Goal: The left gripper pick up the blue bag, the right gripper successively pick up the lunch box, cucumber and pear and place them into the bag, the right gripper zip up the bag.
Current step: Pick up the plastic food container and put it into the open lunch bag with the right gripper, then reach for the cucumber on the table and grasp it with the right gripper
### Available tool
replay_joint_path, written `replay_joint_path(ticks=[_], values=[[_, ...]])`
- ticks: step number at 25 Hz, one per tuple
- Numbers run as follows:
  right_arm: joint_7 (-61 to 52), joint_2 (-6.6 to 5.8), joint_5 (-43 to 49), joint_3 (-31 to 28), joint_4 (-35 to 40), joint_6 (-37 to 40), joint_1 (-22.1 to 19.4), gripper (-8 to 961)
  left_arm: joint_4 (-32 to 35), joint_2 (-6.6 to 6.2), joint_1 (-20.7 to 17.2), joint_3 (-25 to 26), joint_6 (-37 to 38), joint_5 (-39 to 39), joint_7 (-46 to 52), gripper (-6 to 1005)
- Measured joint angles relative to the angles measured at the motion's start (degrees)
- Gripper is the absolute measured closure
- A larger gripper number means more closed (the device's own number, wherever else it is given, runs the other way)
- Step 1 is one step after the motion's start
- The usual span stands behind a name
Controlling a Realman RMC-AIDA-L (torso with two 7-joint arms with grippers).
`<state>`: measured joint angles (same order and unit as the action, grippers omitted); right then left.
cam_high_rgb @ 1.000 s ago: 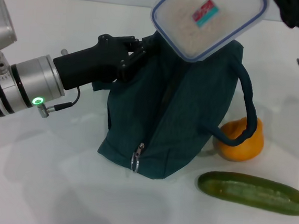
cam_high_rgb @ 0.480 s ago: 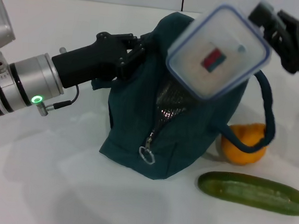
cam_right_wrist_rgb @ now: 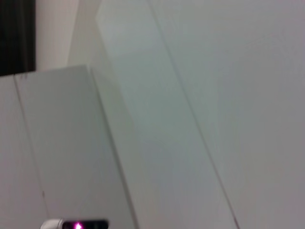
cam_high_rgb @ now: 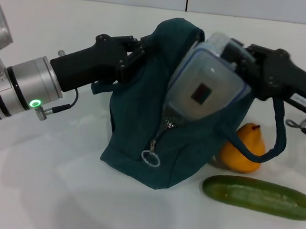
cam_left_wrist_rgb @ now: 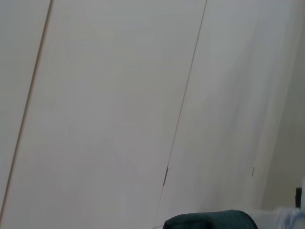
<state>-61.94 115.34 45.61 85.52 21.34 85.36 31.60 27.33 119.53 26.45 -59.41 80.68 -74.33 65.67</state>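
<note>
Cucumber [cam_high_rgb: 259,197]: we are seeing it lying flat on the white table [cam_high_rgb: 39,190], nearest of all, at the right, just near of the pear and right of the bag's base.

Pear [cam_high_rgb: 242,149]: it is sitting on the table just beyond the cucumber, touching the bag's right side; one dark handle loop is hanging across it.

Bag [cam_high_rgb: 141,129]: it is standing at the scene's middle with its zipper open down the near face and the metal ring pull [cam_high_rgb: 150,158] dangling low. Silvery lining is showing in the gap. In the left wrist view a dark teal edge [cam_left_wrist_rgb: 209,221] and the lunch box's edge are peeking in.

Lunch box [cam_high_rgb: 204,90]: we are finding it tilted steeply, lower end sinking into the bag's open mouth, upper end sticking out at the top right.

Left gripper [cam_high_rgb: 139,52]: it is reaching in from the left, fingers pinching the bag's upper left edge and holding that side up.

Right gripper [cam_high_rgb: 238,60]: it is coming in from the right, fingers clamping the lunch box's far upper end above the bag.

Right wrist view: we are seeing pale wall panels there, a dark area at the top left and a pink light at the bottom.
</note>
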Motion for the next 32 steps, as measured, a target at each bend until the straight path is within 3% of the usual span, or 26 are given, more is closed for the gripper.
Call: replay_joint_path(ticks=[7,14,16,19,23,25,28,32], values=[[-2.95,0.2,1.62,3.29,0.29,-3.76,3.86,859,0.0,-0.06,-0.06,-0.02,0.03,-0.24,-0.17,915],[-3.22,0.16,1.63,3.5,2.69,-6.31,3.53,846,0.0,-0.12,-0.1,0.05,0.05,0.0,-0.28,915],[-3.24,0.03,2.32,3.64,4.28,-7.1,3.1,765,0.0,-0.21,-0.09,0.45,0.03,-0.1,-0.46,916],[-4.15,-0.95,5.59,3.33,10.77,-7.72,0.45,644,0.0,-0.27,-0.29,0.87,-0.05,-0.29,-0.77,916],[-11.68,-4.22,11.14,1.03,22.82,-10.52,-5.64,475,0.0,-0.24,-0.66,0.88,-0.16,-0.3,-0.42,916],[-15.06,-4.83,14.29,-2.25,27.29,-9.93,-8.44,438,0.0,-0.12,-1.08,0.88,-0.17,-0.37,-0.32,916],[-18.88,-4.0,21.08,-10.0,33.87,-5.73,-12.22,433,-0.07,0.0,-1.84,0.88,-0.17,-0.37,-0.35,916],[-23.79,-1.9,30.52,-17.5,43.05,0.62,-15.78,369,-0.25,0.14,-2.71,0.88,-0.18,-0.06,-1.36,916]])
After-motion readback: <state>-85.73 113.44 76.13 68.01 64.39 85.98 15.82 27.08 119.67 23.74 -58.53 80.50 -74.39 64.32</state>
